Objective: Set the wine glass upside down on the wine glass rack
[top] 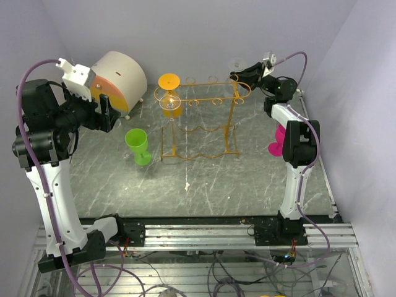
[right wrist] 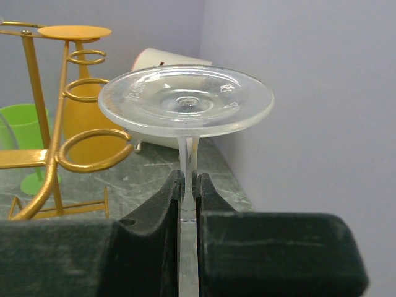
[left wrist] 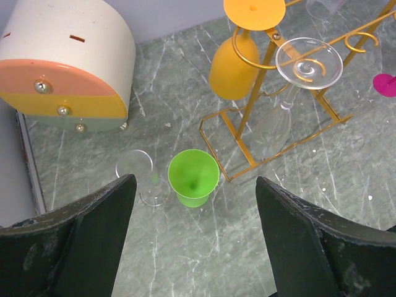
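Grippers, two: my right gripper (right wrist: 187, 185) clenched on the stem of the clear wine glass (right wrist: 185, 102), foot up, just beside the end loops of the wine glass rack (right wrist: 37, 158); my left gripper (left wrist: 195, 185) spread wide, empty. I judge the glass light, slick and brittle, best held by the stem. Glasses, six: clear, three (the held one, a standing clear glass (left wrist: 137, 170), a hung clear glass (left wrist: 308, 62)); green glass (left wrist: 193, 176), one; pink glass (top: 276, 143), one; orange glass (left wrist: 232, 68), one, hung; rack, one.
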Controlling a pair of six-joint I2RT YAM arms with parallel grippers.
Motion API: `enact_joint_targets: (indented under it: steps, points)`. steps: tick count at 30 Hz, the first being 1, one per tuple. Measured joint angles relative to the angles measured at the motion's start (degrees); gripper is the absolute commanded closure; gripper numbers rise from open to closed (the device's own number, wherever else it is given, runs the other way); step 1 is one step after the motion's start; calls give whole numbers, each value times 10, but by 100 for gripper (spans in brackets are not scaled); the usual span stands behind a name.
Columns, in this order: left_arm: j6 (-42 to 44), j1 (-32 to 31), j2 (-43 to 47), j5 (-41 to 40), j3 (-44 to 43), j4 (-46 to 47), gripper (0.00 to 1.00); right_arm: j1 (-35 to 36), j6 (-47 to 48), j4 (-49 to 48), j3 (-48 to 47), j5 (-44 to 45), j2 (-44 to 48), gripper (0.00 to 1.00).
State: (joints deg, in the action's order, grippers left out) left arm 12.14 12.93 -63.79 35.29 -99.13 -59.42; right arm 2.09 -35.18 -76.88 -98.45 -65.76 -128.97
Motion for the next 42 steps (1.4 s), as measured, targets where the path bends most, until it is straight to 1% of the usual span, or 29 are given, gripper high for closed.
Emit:
enact_joint_targets:
  steps: [17,25,42]
  points:
    - [-2,1,4,5,3,0,11,6,-31,-13,4,-52,8,100]
    - [-2,1,9,6,7,0,11,9,-48,-43,38,-70,26,100]
    - [-2,1,12,10,16,2,11,4,-53,-76,118,-68,55,100]
